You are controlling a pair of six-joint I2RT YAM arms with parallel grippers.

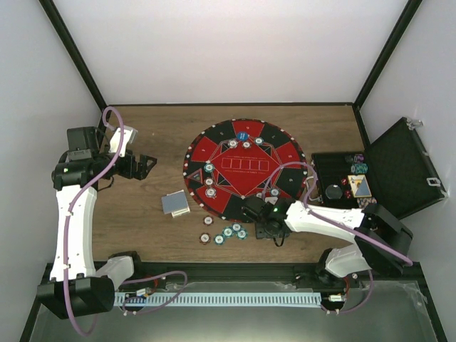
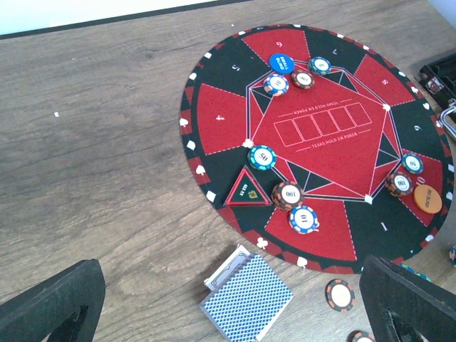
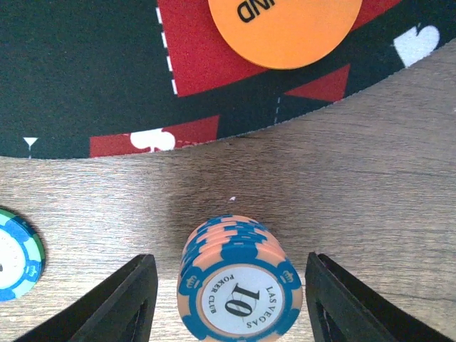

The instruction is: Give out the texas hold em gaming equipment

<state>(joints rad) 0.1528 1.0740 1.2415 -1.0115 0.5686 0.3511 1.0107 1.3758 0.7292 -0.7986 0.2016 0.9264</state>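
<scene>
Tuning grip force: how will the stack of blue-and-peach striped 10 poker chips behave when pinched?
The chip stack looks staggered, so chips may slide apart. Hard discs likely won't flex. It lies flat inside the open right gripper; rolling seems unlikely.

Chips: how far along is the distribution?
Done: chip piles sit at several seats on the mat, plus the blue button and orange button. In hand: right end effector, open, straddles a stack of 10 chips on the table just off the mat, not gripped. To do: loose chips near the mat's edge, the card deck undealt, more chips in the case.
</scene>
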